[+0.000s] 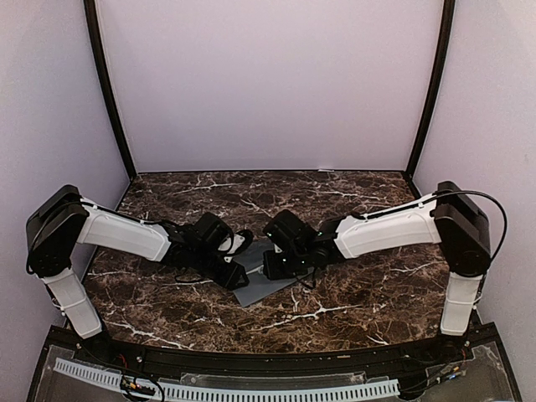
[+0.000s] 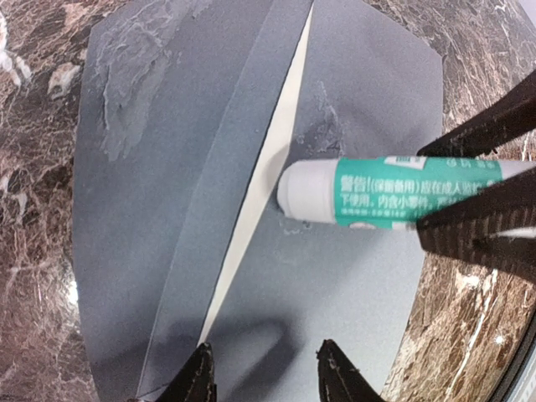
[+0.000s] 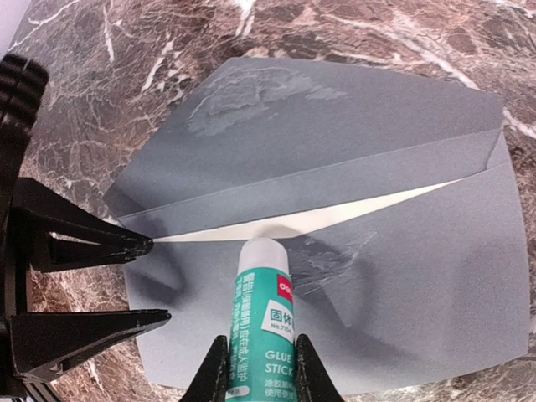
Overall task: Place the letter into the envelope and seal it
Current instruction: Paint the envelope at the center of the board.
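Note:
The slate-grey envelope (image 1: 266, 290) lies flat on the marble table with its flap (image 3: 276, 126) open. Only a thin cream sliver of the letter (image 3: 352, 213) (image 2: 270, 159) shows at the envelope's mouth; the remainder is hidden inside. My right gripper (image 3: 260, 343) is shut on a green-and-white glue stick (image 3: 264, 310) (image 2: 385, 193), whose white tip touches the envelope body right at the mouth. My left gripper (image 2: 266, 356) is open, its two fingertips standing on or just over the envelope's end beside the mouth, with nothing between them. Shiny glue smears mark the flap (image 2: 126, 84) and the body (image 3: 335, 255).
Both arms meet over the envelope at the middle of the dark marble table (image 1: 360, 293). In the right wrist view the left gripper's black fingers (image 3: 100, 243) reach in from the left edge. Purple walls close off the back and both sides.

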`<state>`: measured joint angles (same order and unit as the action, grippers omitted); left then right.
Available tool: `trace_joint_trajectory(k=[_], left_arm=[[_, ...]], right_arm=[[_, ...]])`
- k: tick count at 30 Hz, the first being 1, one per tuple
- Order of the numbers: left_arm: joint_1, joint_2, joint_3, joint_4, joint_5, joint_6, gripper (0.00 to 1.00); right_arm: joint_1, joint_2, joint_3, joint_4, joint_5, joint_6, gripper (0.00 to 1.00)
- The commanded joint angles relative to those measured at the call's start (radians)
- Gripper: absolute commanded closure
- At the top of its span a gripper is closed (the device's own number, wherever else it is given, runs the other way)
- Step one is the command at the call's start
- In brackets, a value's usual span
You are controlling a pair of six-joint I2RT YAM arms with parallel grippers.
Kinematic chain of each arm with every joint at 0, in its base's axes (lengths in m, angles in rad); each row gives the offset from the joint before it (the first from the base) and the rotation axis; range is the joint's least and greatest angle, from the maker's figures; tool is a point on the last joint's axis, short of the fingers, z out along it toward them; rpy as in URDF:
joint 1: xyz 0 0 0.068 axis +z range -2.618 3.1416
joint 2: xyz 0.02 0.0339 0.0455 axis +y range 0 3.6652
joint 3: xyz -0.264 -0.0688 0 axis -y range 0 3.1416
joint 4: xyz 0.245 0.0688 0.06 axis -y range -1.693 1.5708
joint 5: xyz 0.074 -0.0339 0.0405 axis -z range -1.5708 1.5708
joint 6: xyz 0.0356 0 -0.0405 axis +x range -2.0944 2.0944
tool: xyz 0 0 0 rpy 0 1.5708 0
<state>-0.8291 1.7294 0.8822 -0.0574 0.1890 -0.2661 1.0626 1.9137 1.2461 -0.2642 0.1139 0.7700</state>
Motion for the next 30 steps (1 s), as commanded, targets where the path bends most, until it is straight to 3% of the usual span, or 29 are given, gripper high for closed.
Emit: trace_joint_trajectory(k=[1, 14, 30], left_arm=[[-0.004, 0.021, -0.012, -0.070, -0.003, 0.007, 0.59], [-0.005, 0.019, -0.012, -0.071, -0.004, 0.007, 0.59], [-0.005, 0.018, -0.012, -0.071, 0.000, 0.007, 0.59]], right_arm=[[-0.038, -0.032, -0.048, -0.043, 0.057, 0.012, 1.00], [-0.056, -0.061, -0.074, -0.033, 0.048, -0.004, 1.00], [0.048, 0.013, 0.001, 0.013, -0.057, -0.007, 1.00]])
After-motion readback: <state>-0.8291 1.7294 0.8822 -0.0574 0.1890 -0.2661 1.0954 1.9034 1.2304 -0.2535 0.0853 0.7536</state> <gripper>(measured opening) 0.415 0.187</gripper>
